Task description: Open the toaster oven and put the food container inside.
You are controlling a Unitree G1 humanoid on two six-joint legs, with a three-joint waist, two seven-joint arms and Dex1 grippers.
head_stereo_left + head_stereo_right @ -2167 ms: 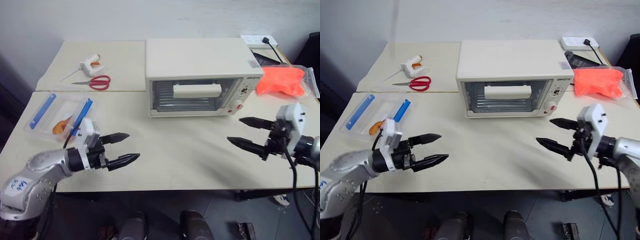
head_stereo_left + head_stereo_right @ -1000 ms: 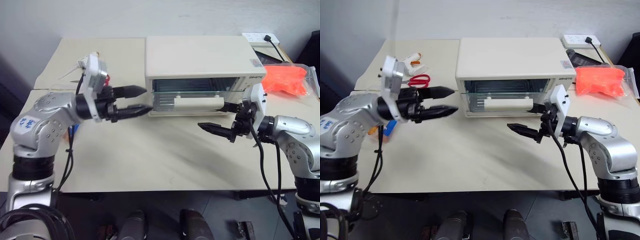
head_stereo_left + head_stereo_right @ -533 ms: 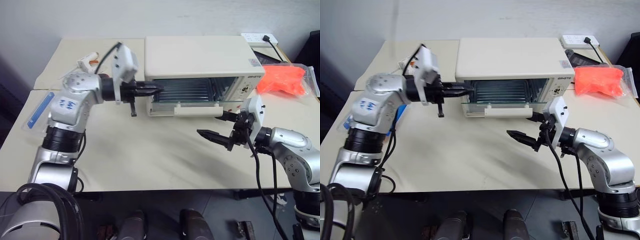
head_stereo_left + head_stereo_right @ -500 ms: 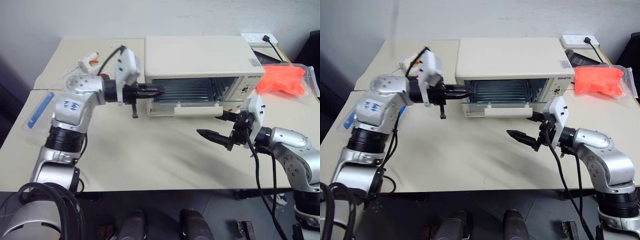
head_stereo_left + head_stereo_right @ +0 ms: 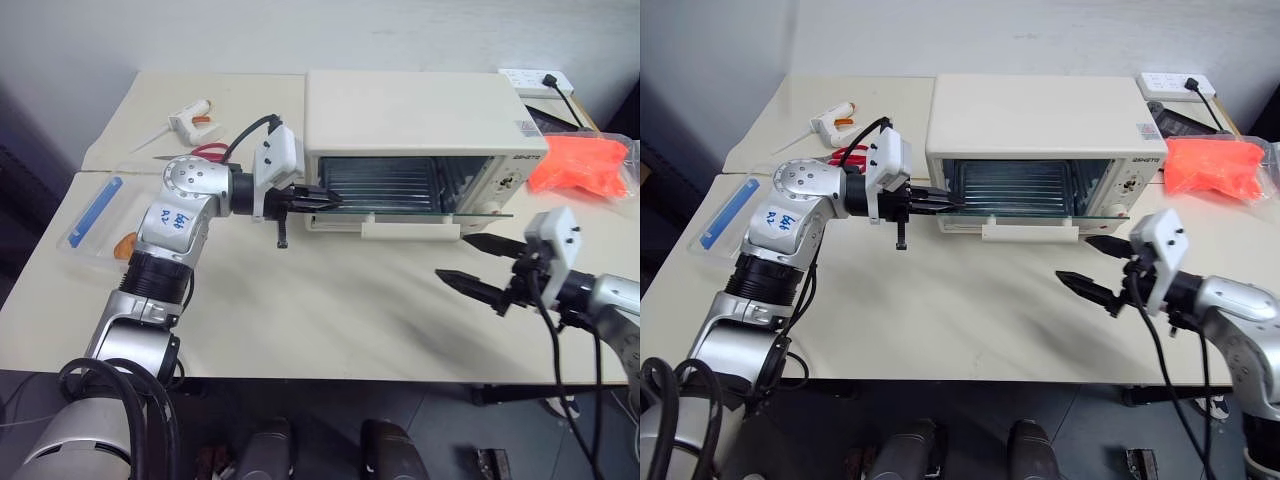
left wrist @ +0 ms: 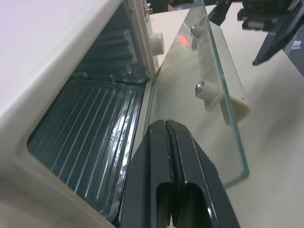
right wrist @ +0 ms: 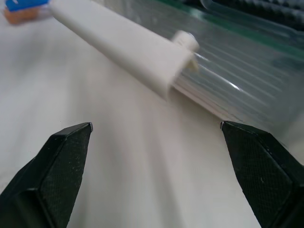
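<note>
Toaster oven door dropped open; food container, light, slick, rigid, best gripped across blue clip strips; left claw pressed together, right claw spread.

Soft, even room light falls from above; the head views are bright, with the pale table lit flat and only faint shadows under the arms. The floor along the lower edge and the left margin go dark. The glass door shows a small red reflection and pale glare streaks in the left wrist view. In the right wrist view the handle and the surface behind it are smeared and out of focus.
</note>
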